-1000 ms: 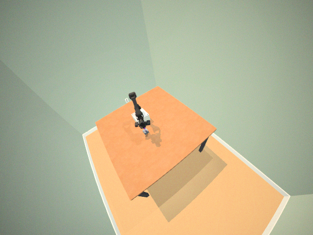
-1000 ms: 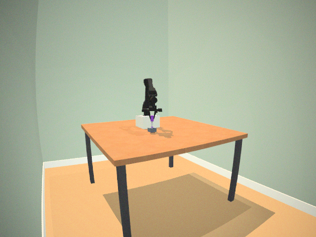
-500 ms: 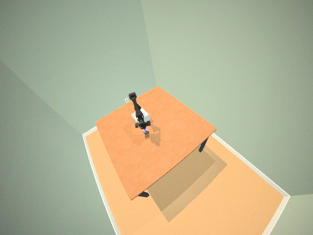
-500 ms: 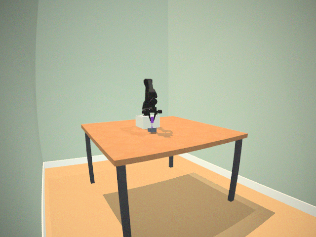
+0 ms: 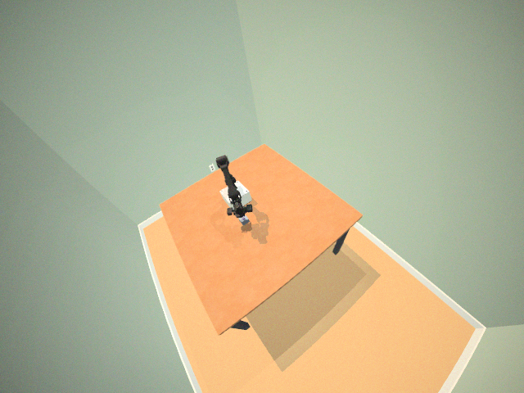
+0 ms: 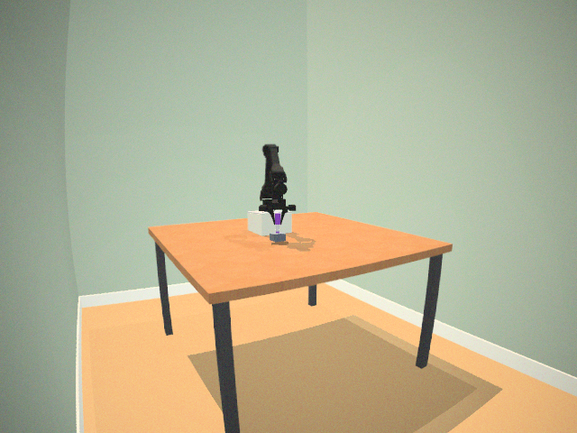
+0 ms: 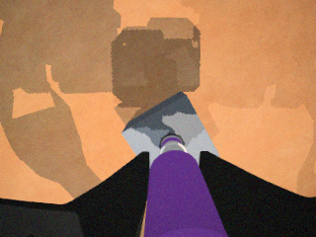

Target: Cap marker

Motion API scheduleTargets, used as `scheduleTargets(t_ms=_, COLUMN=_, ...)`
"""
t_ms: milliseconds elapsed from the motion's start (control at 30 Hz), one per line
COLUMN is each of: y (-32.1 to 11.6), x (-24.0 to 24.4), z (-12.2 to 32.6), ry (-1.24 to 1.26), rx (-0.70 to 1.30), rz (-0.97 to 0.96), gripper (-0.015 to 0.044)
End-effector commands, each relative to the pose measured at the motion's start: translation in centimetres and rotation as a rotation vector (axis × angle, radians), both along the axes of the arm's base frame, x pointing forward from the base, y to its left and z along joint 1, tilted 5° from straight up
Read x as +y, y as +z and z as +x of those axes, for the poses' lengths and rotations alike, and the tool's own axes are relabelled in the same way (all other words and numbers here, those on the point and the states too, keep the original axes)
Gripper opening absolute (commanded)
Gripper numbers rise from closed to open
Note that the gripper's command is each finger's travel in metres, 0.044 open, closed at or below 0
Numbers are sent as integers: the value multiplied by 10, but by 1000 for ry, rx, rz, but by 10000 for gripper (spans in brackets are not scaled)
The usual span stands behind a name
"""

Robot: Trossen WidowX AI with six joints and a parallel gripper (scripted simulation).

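Gripping the purple cap (image 7: 185, 217), the jaws are clamped on its sides, one dark finger (image 7: 113, 213) on each flank. The cap hangs mouth-down directly above the holder block (image 7: 173, 128), with the marker (image 7: 172, 141) tip showing just below the cap's rim; whether the two touch cannot be told. In the exterior view the cap (image 6: 278, 219) stands upright over the block (image 6: 278, 236), which sits on the worktop (image 6: 233, 265) just in front of the white base box (image 6: 259, 221).

Judgement: the cap looks light, rigid and smooth-walled, so it could slip under a downward press; a hold across the mid-barrel, square to the axis, suits it best. The marker appears slender and stiff, steadied only by the block.

Count: one cap, one marker, one holder block, one arm.
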State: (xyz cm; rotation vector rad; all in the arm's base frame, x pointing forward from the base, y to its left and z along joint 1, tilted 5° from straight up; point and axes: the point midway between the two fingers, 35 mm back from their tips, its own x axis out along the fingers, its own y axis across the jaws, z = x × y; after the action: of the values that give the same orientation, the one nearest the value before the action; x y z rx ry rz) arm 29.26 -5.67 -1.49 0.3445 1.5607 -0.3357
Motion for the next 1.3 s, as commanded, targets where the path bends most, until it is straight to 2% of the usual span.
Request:
scheduleTargets(t_ms=0, y=-21, x=1, z=-6, ry=4, rx=40, rz=12, gripper=0)
scheduleTargets(t_ms=900, y=-34, x=0, z=-2, ry=4, rx=39, rz=11, gripper=0)
scheduleTargets(t_ms=1267, y=-33, x=-1, z=-2, ry=0, rx=38, rz=7, gripper=289)
